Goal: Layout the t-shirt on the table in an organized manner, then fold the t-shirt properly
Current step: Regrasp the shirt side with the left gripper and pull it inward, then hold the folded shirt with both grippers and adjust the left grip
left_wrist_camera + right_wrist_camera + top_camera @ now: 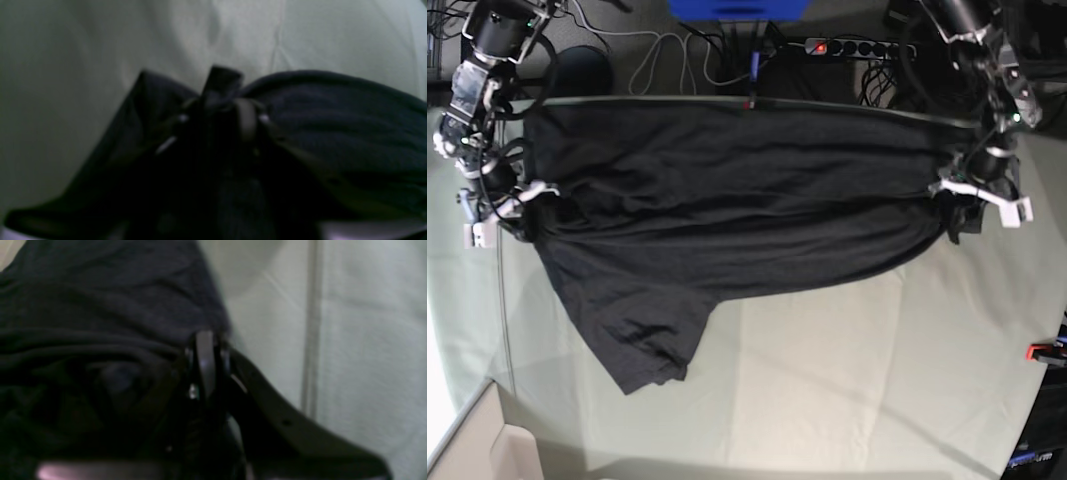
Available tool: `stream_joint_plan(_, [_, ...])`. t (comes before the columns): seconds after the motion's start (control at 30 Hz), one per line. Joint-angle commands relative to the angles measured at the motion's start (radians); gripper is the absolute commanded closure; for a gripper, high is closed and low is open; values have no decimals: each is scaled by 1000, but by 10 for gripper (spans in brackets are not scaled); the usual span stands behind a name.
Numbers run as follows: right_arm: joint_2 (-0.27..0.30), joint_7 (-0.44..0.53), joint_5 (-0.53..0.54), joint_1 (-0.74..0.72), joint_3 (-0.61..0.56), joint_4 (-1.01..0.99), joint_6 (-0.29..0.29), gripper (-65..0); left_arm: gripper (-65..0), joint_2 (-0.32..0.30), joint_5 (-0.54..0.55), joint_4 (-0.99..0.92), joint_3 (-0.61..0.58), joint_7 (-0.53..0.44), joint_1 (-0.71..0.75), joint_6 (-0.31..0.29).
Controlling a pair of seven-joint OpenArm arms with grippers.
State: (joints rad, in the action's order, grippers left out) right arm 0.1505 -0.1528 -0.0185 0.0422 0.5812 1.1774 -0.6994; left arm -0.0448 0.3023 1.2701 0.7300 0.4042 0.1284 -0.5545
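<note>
Left wrist view: the left gripper (222, 100) was at a dark fold of the t-shirt (333, 126), though whether its fingers were gripping it, and how tightly, was unclear.

Right wrist view: the right gripper (205, 356) was pressed together on the shirt's edge.

Base view: the shirt lay stretched between both grippers across the table (847, 400), one sleeve trailing. If the left gripper had no firm hold, that end could drop, bunching it.

Both arms reach down from the far corners in the base view. The left tool (222, 100) has its fingers at a dark fold, though whether they grip it, and how tightly, is unclear. The right tool (206, 353) has its fingers pressed together on dark fabric.
</note>
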Motion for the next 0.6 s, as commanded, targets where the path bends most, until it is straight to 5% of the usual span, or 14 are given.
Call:
stream_joint_plan(0.0, [16, 28, 19, -8, 6, 14, 1, 0, -258, -11, 30, 20, 1, -21, 6, -12])
stream_joint_plan(0.3, [13, 28, 19, -12, -2, 14, 1, 0, -271, -19, 139, 78, -11, -20, 83, -17])
stream_joint_plan(0.43, [13, 28, 19, -14, -2, 16, 1, 0, -266, -46, 137, 185, -143, -20, 152, -115])
stream_joint_plan(0.57, [16, 28, 19, -15, -2, 16, 1, 0, -265, -46, 140, 240, -200, -20, 196, -131])
